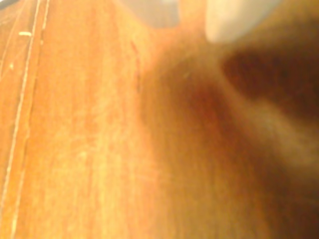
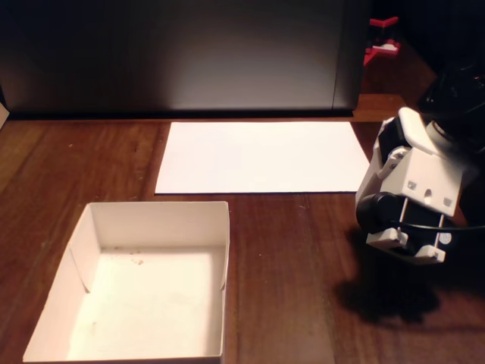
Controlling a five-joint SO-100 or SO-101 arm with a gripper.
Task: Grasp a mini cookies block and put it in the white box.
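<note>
No mini cookies block shows in either view. The white box (image 2: 151, 220) stands at the lower left of the fixed view, and its floor holds only a few faint specks. My gripper (image 2: 405, 244) hangs low over the wood at the right, well away from the box, on the folded white arm. In the wrist view, only two blurred pale fingertips (image 1: 234, 20) of the gripper (image 1: 192, 22) reach in from the top edge. A strip of bare wood shows between them and nothing is held.
A flat white paper sheet (image 2: 261, 155) lies on the brown wooden table (image 2: 288, 258) behind the box. A dark panel (image 2: 174, 53) stands along the back, with a red object (image 2: 381, 39) at the upper right.
</note>
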